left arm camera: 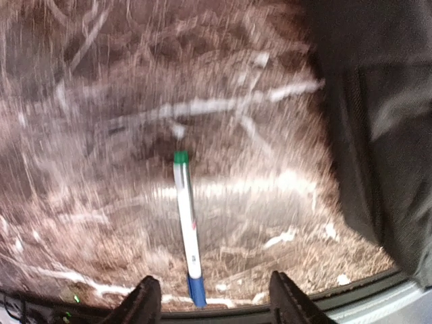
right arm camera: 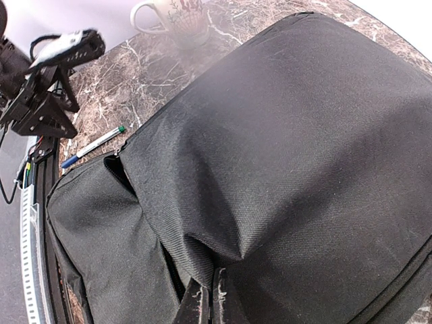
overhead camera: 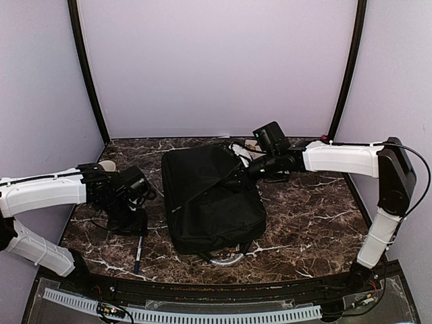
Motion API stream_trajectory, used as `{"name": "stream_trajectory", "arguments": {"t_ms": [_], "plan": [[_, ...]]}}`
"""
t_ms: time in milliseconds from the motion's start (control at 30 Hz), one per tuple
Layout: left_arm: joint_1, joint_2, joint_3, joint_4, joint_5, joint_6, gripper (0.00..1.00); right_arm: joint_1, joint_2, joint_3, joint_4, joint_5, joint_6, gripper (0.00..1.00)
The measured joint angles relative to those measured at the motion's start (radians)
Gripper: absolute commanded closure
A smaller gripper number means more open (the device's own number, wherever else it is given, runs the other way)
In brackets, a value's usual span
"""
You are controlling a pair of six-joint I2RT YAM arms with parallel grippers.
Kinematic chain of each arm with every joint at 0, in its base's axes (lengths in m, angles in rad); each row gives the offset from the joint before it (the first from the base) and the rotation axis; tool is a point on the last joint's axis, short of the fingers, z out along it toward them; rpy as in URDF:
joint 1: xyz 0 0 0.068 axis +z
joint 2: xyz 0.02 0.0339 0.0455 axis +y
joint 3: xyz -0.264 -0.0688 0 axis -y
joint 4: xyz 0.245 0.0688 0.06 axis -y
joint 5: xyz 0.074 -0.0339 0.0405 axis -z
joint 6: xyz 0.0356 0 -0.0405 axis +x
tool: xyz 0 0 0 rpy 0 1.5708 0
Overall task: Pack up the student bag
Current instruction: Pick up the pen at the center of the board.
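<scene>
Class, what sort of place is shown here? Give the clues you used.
Probably a robotics test cell: a white left arm and right arm mounted at a marble-patterned table, plain lilac walls around it, a student bag laid out.

The student bag fills the view, its fabric pinched by the right pincer at six o'clock; pen at nine, mug at eleven.
</scene>
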Motion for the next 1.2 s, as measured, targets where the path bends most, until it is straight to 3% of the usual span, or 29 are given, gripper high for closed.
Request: {"name": "stream_trajectory", "arguments": {"t_ms": [133, 467, 800, 1200], "plan": [[-0.062, -0.032, -0.042, -0.021, 0.017, -0.066, 0.56, 0.0, 0.0, 0.0, -0.002, -0.002, -0.003, 1.0], [-0.237, 0.047, -0.113, -0.029, -0.003, -0.203, 0.65, 0.0, 0.0, 0.0, -0.008, -0.01, -0.006, 1.0], [-0.24, 0.047, -0.226, 0.043, -0.005, -0.264, 0.72, 0.0, 0.0, 0.0, -0.011, -0.013, -0.006, 1.0], [-0.24, 0.056, -0.247, 0.134, -0.001, -0.269, 0.73, 0.0, 0.005, 0.0, -0.014, -0.021, -0.006, 1.0]]}}
